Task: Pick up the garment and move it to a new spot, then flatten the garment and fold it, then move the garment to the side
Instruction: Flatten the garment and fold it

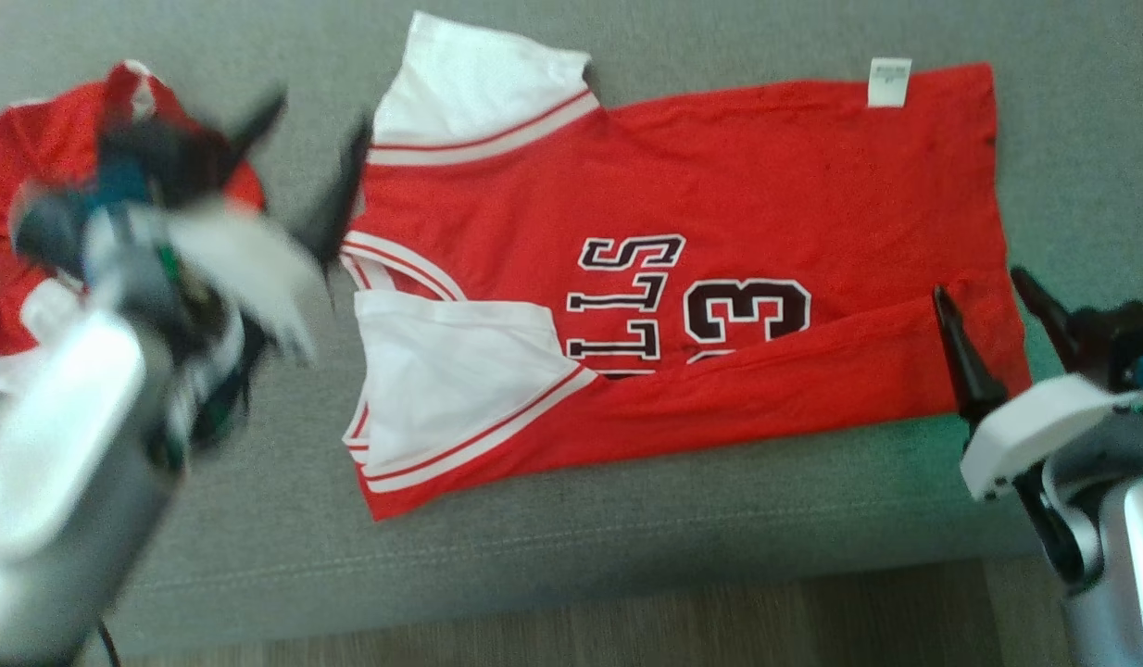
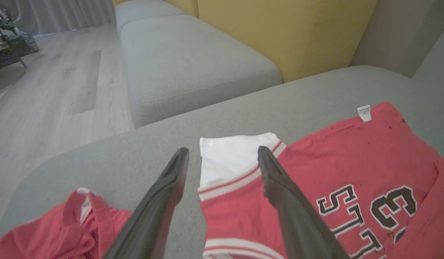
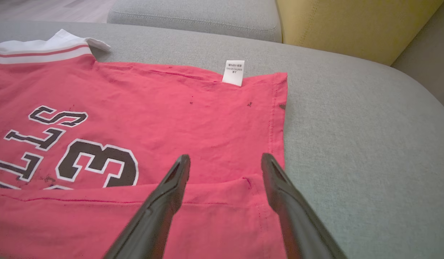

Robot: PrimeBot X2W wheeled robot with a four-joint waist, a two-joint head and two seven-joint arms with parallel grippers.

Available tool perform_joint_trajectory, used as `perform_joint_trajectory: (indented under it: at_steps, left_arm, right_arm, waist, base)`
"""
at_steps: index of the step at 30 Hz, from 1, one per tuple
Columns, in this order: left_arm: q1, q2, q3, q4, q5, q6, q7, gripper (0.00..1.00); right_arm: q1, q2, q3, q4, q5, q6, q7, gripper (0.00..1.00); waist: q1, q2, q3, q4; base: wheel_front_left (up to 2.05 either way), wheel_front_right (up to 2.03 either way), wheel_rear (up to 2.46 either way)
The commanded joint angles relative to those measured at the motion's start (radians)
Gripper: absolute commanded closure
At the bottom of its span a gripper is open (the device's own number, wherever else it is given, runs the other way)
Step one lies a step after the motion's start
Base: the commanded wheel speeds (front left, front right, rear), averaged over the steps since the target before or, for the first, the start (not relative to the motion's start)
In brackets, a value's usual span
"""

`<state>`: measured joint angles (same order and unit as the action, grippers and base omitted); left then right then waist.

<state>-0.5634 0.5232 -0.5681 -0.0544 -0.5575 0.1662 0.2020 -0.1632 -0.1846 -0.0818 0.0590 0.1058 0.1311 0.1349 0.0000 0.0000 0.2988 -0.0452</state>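
You have the red jersey (image 1: 683, 204) lying flat on the grey sofa seat (image 1: 627, 519). Its near long edge is folded up over the black lettering, and its white sleeves (image 1: 460, 83) are toward the robot's left. Your left gripper (image 1: 321, 109), blurred in the head view, hangs at the collar end with its fingers spread, gripping nothing. Your right gripper (image 1: 979, 283) sits at the hem corner, jaws likewise apart, fingertips over the folded strip; whether they touch it, you cannot tell. A second, crumpled red garment (image 1: 34, 157) lies beyond the left gripper, apart from the jersey.
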Motion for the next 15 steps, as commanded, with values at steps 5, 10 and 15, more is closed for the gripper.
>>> perform_joint_trajectory:
  at_steps: [5, 10, 15]
  left_arm:
    - [-0.302, -0.004, 0.024, 0.167, -0.018, -0.107, 0.11, 0.0]
    - [-0.498, -0.046, 0.0, 0.392, -0.012, -0.174, 0.172, 0.0]
    - [-0.619, -0.068, -0.033, 0.589, 0.015, -0.206, 0.218, 0.0]
  right_arm:
    - [-0.065, -0.011, 0.042, -0.053, 0.008, 0.0, -0.025, 0.0]
    - [-0.1, -0.006, 0.068, -0.061, 0.018, 0.0, -0.037, 0.0]
    - [-0.118, -0.005, 0.083, -0.059, 0.04, 0.0, -0.041, 0.0]
  waist:
    - [0.0, 0.0, 0.107, -0.039]
    - [0.0, 0.0, 0.185, -0.08]
    - [0.0, 0.0, 0.243, -0.118]
  base:
    - [0.0, 0.0, 0.0]
    - [0.0, 0.0, 0.0]
    - [0.0, 0.0, 0.0]
